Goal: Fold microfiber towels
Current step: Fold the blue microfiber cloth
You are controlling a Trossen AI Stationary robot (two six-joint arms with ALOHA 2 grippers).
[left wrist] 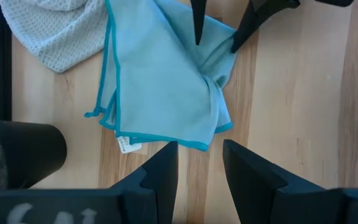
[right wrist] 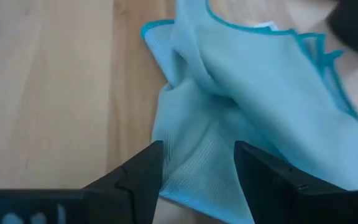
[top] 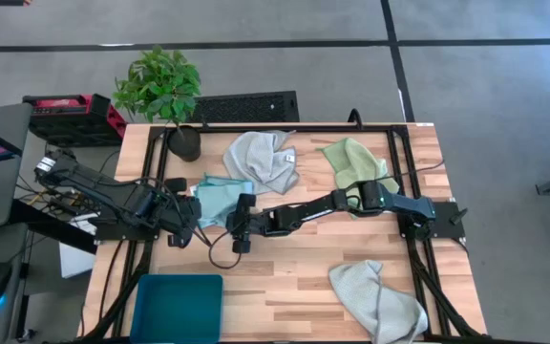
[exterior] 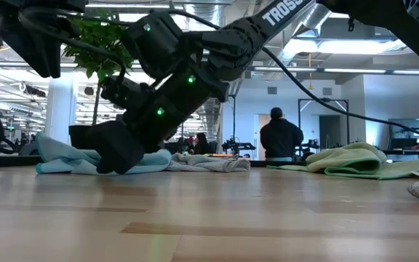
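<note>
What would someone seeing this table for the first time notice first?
Most striking is the light blue towel, lying crumpled left of the table's middle, with both arms converging on it. The left end effector and the right end effector both stand open at opposite edges of it. A grey towel and a green towel lie along the far side, another grey one at the near right corner.

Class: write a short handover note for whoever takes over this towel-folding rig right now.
Left gripper: jaws open, at one edge of the light blue towel, holding nothing.
Right gripper: jaws open over the opposite edge of that towel.
Grey towel with tag and green towel lie crumpled at the table's far side; second grey towel is crumpled near the front right.
Done: nothing folded.
Left: all four.
</note>
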